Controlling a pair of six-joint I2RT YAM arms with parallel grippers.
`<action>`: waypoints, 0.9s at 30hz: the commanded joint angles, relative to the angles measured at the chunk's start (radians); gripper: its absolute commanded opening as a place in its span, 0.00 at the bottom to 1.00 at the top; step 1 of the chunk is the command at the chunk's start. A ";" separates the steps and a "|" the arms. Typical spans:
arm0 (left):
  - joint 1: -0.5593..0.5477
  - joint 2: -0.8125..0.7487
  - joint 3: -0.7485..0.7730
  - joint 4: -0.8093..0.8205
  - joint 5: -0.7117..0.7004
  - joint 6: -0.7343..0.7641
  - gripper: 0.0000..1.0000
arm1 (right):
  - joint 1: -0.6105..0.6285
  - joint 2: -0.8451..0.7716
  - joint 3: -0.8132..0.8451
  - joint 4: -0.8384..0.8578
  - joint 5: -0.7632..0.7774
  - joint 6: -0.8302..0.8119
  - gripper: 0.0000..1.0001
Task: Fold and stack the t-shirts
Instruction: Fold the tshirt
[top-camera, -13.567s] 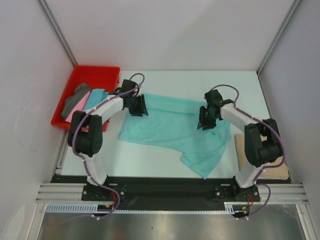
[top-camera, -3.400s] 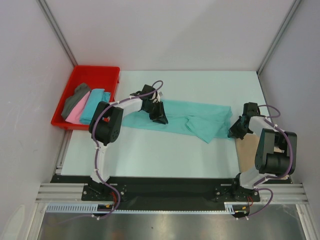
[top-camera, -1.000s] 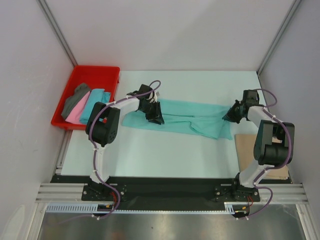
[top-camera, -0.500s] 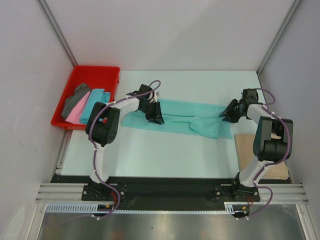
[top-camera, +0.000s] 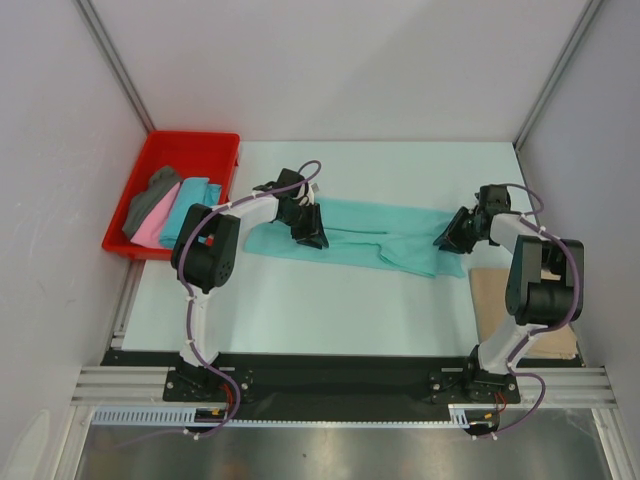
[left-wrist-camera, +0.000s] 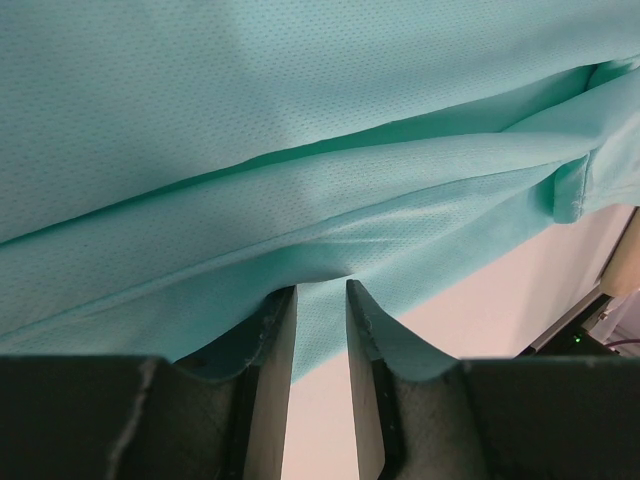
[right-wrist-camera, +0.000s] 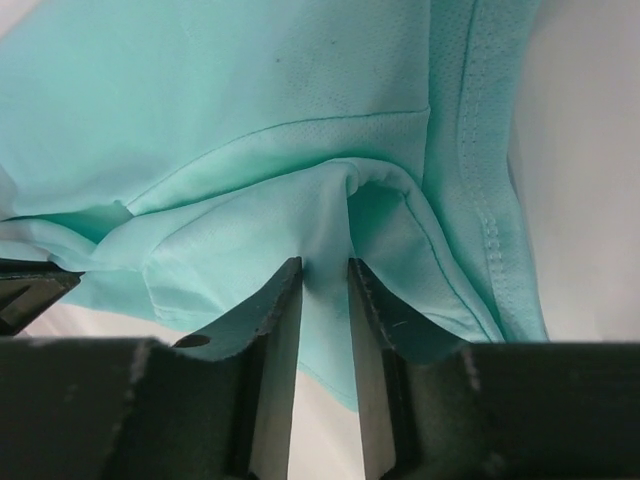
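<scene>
"How many t-shirts do you count?"

"Five, one of each colour: one mint green t-shirt (top-camera: 400, 235), one dark grey t-shirt (top-camera: 148, 200), one pink t-shirt (top-camera: 150, 226), one turquoise t-shirt (top-camera: 188, 210) and one tan t-shirt (top-camera: 490, 296)."

"Trays?"

"One red tray (top-camera: 195, 140)."

"And the machinery?"

"Two arms, the left arm (top-camera: 205, 250) and the right arm (top-camera: 540, 280). Two pincers, the left pincer (left-wrist-camera: 321, 292) and the right pincer (right-wrist-camera: 325, 268), two fingers apiece. One surface (top-camera: 300, 300)."
</scene>
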 joint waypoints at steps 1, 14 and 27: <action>0.005 -0.043 -0.005 -0.008 -0.003 0.017 0.32 | 0.003 0.023 0.048 0.022 -0.017 -0.014 0.29; 0.005 -0.039 -0.012 0.012 0.007 0.000 0.32 | 0.003 0.093 0.183 0.003 0.026 -0.036 0.00; -0.045 -0.082 -0.010 0.186 0.166 -0.034 0.45 | 0.004 0.150 0.227 0.003 0.039 -0.037 0.17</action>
